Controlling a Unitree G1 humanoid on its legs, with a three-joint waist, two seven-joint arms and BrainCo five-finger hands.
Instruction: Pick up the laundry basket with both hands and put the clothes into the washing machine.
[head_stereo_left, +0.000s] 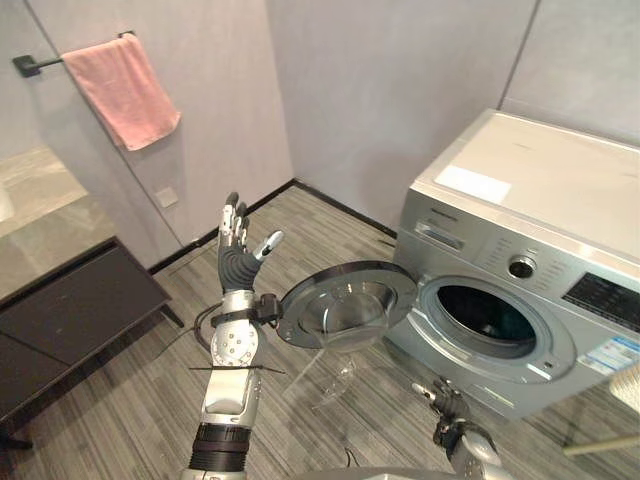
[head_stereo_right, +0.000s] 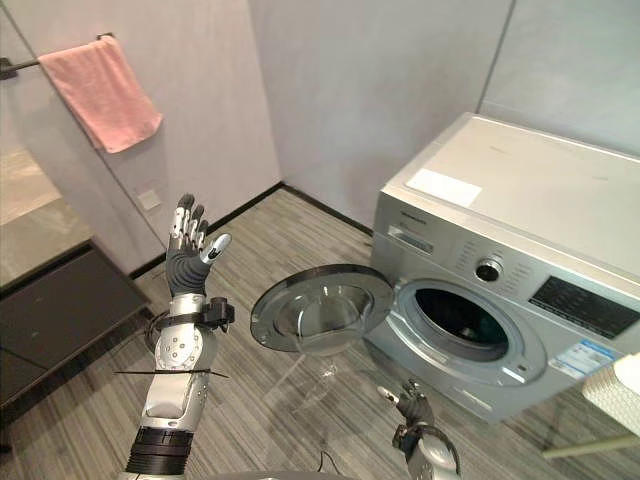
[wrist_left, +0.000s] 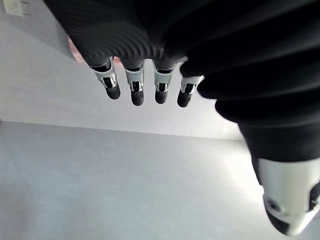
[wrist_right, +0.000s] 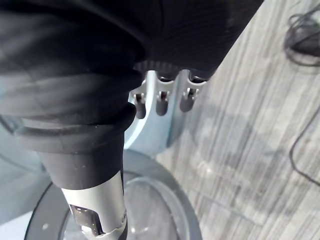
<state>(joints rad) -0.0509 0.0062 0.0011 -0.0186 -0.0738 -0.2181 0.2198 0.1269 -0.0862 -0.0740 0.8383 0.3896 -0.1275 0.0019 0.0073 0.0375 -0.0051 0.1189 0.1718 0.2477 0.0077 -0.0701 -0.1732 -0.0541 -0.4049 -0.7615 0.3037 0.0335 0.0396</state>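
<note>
The washer (head_stereo_left: 520, 225) has a smooth, satin silver-grey shell that looks like painted metal. Its door (head_stereo_left: 345, 305) is glossy clear glass in a smooth grey rim. The towel (head_stereo_left: 125, 90) is soft pink cloth on a matt black bar (head_stereo_left: 35, 62). The floor (head_stereo_left: 110, 410) looks like matt, streaked grey planks. The left hand (head_stereo_left: 237, 260) has bright metal fingers and a matt ribbed cover.

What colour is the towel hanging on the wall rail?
Pink towel, clearest in the left eye view.

Grey striped floor (head_stereo_left: 330, 225) bears washing machine (head_stereo_left: 520, 290) and dark bench (head_stereo_left: 70, 310).
</note>
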